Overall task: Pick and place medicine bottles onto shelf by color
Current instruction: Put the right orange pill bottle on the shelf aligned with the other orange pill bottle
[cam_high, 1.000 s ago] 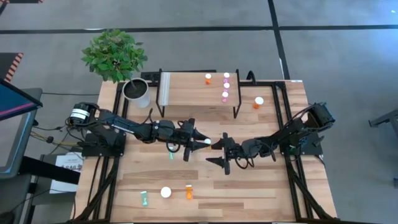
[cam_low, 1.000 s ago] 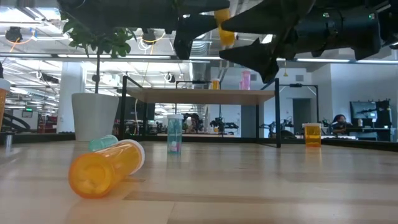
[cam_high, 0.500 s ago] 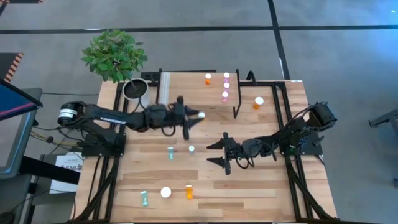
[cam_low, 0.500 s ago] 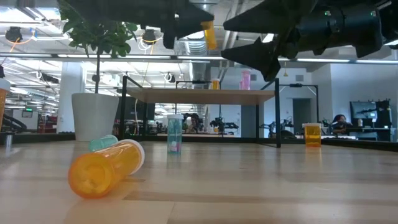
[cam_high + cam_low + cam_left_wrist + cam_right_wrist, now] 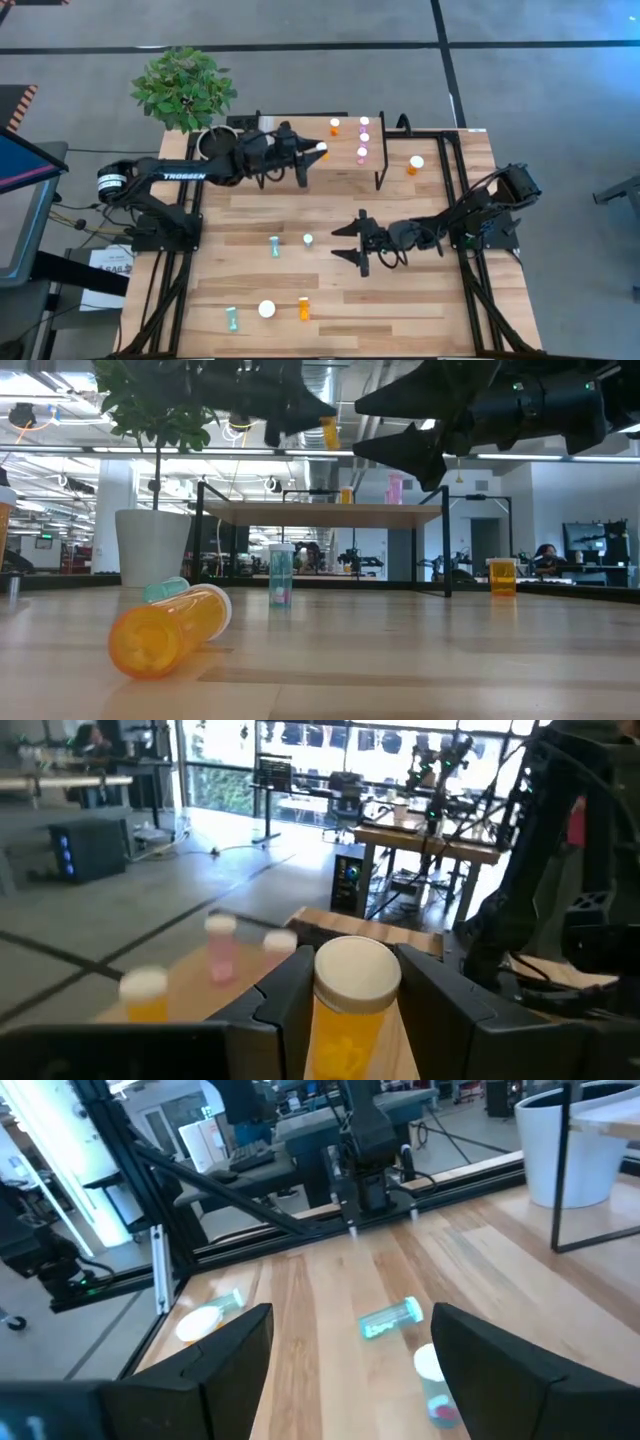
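Orange translucent pill bottle (image 5: 350,1010), white cap, clenched between the two dark fingers of the left gripper (image 5: 312,152); carried in the air above the shelf (image 5: 290,155), just short of the bottles already standing there.

Light-wood shelf on thin black legs, white strip (image 5: 264,143) along its plant-side edge. Standing on it at the end away from the strip: one orange bottle (image 5: 335,126) and three pink bottles (image 5: 364,137) in a row just beside it.

Right gripper (image 5: 352,243): jaws spread wide, nothing between them, hovering over the middle of the wooden tabletop (image 5: 430,300), well apart from the shelf.

Tabletop, loose stock:
- wide orange bottle (image 5: 415,163), upright, just beyond the shelf's black leg on the right arm's side;
- teal bottle (image 5: 274,246), lying flat, mid-table;
- second teal bottle (image 5: 308,240), upright, close beside it;
- teal bottle (image 5: 232,319), lying flat near the front edge;
- wide orange bottle (image 5: 168,630), upright next to it, white cap (image 5: 266,309) showing from above;
- small orange bottle (image 5: 304,308), just beside that cap.

White plant pot (image 5: 219,148) with green plant (image 5: 184,87), at the table's far corner on the left arm's side, next to the shelf's strip end.
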Action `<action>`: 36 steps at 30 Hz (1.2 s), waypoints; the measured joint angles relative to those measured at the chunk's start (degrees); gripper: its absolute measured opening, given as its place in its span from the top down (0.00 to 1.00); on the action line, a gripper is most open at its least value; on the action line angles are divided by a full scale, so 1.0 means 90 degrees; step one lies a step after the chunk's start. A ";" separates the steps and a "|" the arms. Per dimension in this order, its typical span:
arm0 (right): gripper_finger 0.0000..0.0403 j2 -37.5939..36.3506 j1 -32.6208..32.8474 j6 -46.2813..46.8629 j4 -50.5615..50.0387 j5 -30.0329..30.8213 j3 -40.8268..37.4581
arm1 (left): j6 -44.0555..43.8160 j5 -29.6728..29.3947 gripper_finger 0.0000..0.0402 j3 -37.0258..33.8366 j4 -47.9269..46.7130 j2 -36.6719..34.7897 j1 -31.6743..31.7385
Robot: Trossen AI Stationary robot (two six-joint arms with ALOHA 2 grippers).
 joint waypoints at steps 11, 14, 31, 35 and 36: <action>0.27 0.0002 -0.0072 0.0000 0.0010 -0.0022 0.0000 | 0.0732 -0.0292 0.70 0.0587 -0.0544 0.0182 0.0032; 0.27 0.0002 -0.0013 -0.0136 0.0039 -0.0022 0.0000 | 0.0722 -0.0159 0.70 0.0673 -0.0339 0.0551 0.0058; 0.27 0.0005 0.0376 -0.0167 -0.0061 -0.0017 -0.0002 | 0.0788 -0.0548 0.70 0.1429 -0.0937 0.1589 0.0239; 0.27 0.0005 0.0403 -0.0165 -0.0058 -0.0016 -0.0002 | 0.0779 -0.0587 0.70 0.1438 -0.0829 0.1728 0.0262; 0.27 0.0005 0.0403 -0.0165 -0.0051 -0.0015 -0.0002 | 0.0743 -0.0583 0.70 0.1426 -0.0923 0.1777 0.0262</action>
